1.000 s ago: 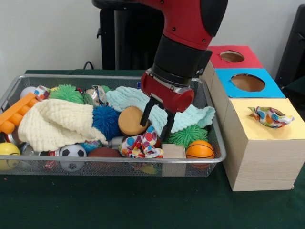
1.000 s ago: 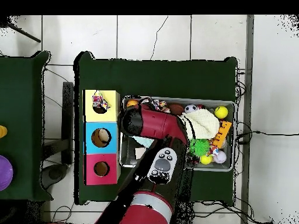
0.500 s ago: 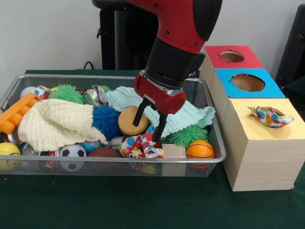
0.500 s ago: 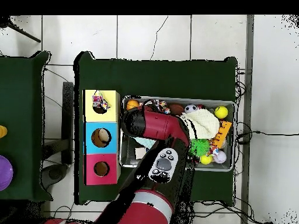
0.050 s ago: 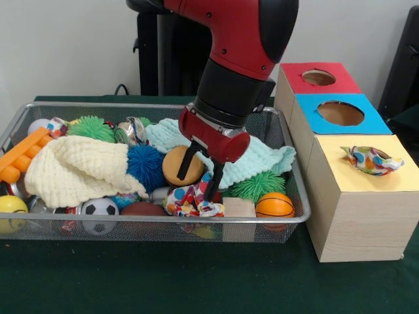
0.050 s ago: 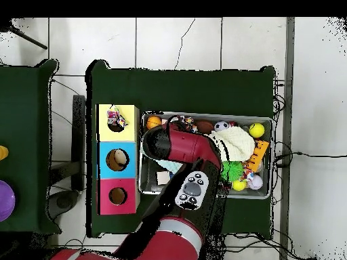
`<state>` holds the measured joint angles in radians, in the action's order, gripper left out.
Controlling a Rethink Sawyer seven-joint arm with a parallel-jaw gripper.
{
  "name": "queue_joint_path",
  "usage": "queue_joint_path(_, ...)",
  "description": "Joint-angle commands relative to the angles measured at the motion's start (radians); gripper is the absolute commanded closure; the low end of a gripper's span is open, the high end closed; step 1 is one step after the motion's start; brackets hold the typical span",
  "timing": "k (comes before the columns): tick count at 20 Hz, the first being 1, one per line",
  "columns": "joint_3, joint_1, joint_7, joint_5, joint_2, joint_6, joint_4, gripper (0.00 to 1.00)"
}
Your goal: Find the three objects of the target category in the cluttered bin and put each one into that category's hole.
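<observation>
1. Gripper (image 5: 198,173): fingers spread apart, hanging over a colourful crumpled wrapper (image 5: 191,198) at the wire bin (image 5: 288,163) front rim, grasping nothing
2. Crowding it: tan disc (image 5: 177,167), blue spiky ball (image 5: 145,166), wooden block (image 5: 239,208), green spiky ball (image 5: 257,185), mint cloth (image 5: 262,159)
3. Second wrapper (image 5: 370,159): lies on the yellow box top (image 5: 366,176), over its hole

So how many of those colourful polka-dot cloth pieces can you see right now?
3. One polka-dot cloth lies on the yellow box top at its hole; another sits in the bin under the gripper, and a third at the bin's back left by the orange toy. More may be buried.
</observation>
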<state>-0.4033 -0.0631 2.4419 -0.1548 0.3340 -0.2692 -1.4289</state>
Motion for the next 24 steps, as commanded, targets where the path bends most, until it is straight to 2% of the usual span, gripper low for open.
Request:
queue_joint_path(1,0.155,0.031,0.079,0.007,-0.041,0.028,-0.07,0.0)
queue_joint_path(11,0.179,0.05,0.066,0.014,-0.04,0.009,-0.065,0.0)
queue_joint_path(17,0.119,0.02,0.096,0.005,-0.063,-0.021,-0.044,0.0)
queue_joint_path(24,0.064,0.001,0.129,-0.002,-0.097,-0.007,-0.047,0.0)
